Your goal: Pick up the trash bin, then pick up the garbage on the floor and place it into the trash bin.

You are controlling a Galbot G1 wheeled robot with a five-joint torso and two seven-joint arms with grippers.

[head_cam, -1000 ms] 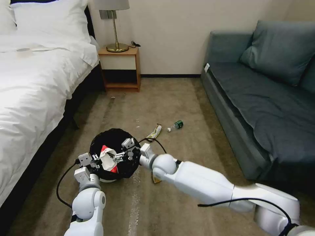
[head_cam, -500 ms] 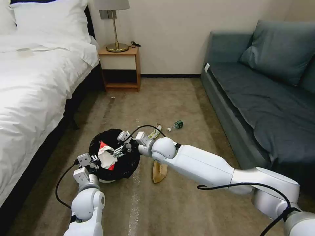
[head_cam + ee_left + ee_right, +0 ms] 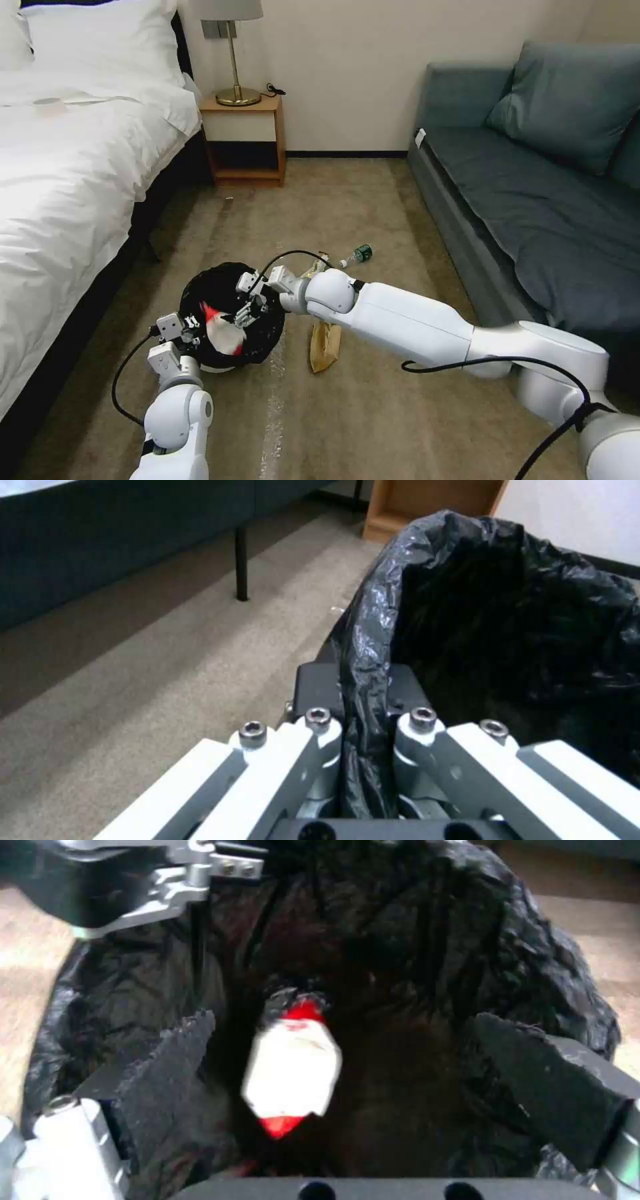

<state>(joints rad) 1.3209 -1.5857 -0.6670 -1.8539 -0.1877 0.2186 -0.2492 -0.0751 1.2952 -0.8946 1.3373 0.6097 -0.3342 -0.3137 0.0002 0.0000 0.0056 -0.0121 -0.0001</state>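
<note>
Red snack packet [image 3: 223, 333] lying loose inside the trash bin [image 3: 230, 303], on the carpet beside the bed [image 3: 67, 187].
Left gripper [image 3: 363, 720] is clenched on the bin's near rim, pinching the black liner bag [image 3: 507, 620]; the right gripper [image 3: 251, 308] hangs over the bin's mouth with its jaws spread and nothing between them. A brown paper bag [image 3: 325, 345] lies just beside the bin toward the sofa [image 3: 533, 200], the yellow-black wrapper [image 3: 312, 268] and small bottle [image 3: 357, 255] farther out.
</note>
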